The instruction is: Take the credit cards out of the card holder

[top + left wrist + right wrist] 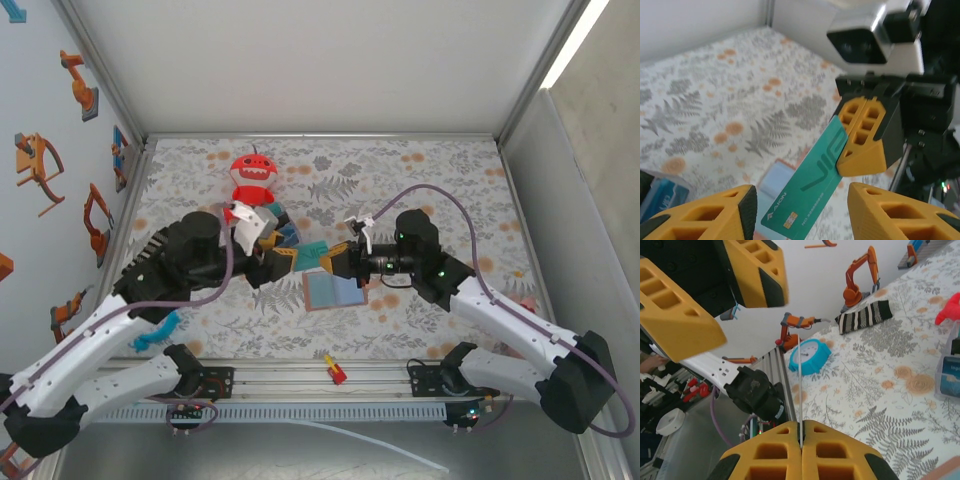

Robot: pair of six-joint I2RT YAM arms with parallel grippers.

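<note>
Card holder (335,290) lies open on the mat (440,180) at mid-table, pale blue-grey inside facing up, with a tan edge; I cannot tell what sits in its pockets. My right claw (336,258) is pressed together on one end of a green card (312,250), just above the card holder's far left corner. My left claw (280,262) is spread, one finger on either side of the card's other end, not touching it.
</note>
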